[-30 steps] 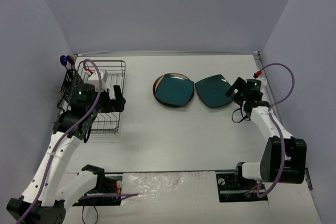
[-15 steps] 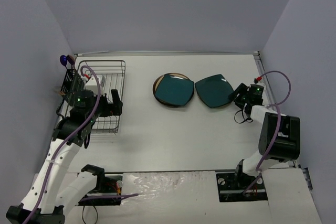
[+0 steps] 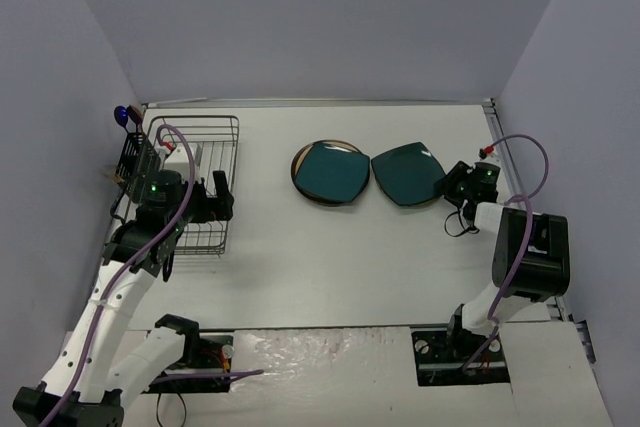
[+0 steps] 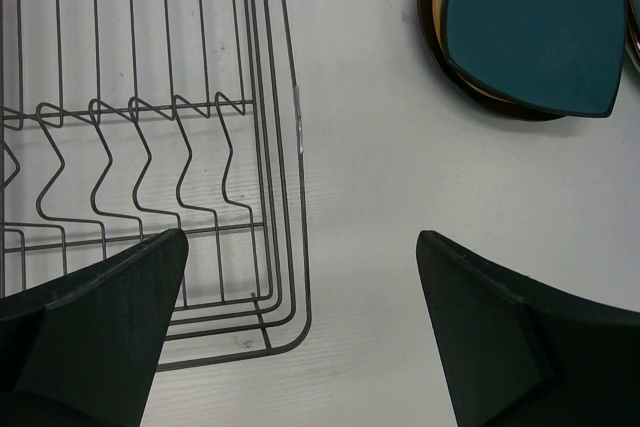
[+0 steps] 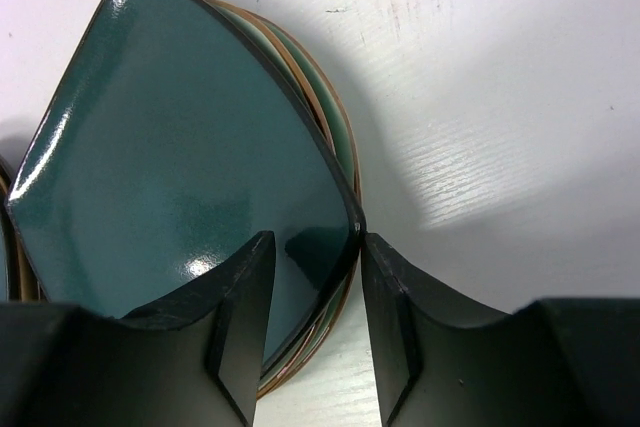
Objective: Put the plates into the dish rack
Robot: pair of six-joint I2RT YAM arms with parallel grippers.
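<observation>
For the left arm (image 3: 112,282): rises from the near left corner of the table (image 3: 330,257), bends at the elbow and leans out toward the rack (image 3: 205,129), which sits by the far left corner along the left edge. Carries the left gripper (image 3: 223,194) above the rack's near right edge, tilted well over to the right, jaws spread wide and holding nothing; below them only wire tines and bare table. For the right arm (image 3: 527,252): folds tight by the right edge, forearm dropped low and wrist turned in toward the middle. Brings the right gripper (image 5: 317,239) level with the right-hand pile of plates (image 3: 405,175), at the pile's right corner. Shows the jaws partly closed, one finger (image 5: 235,317) over the glossy face of the top teal plate (image 5: 180,167) and the other just outside its rounded corner, so that corner lies between them. Cannot tell whether they press on it. Under that plate, green and brown rims of others. Just left of this pile, toward the far middle of the table, a second pile (image 3: 330,172) topped by another teal plate on a brown-rimmed one, well apart from the rack.
</observation>
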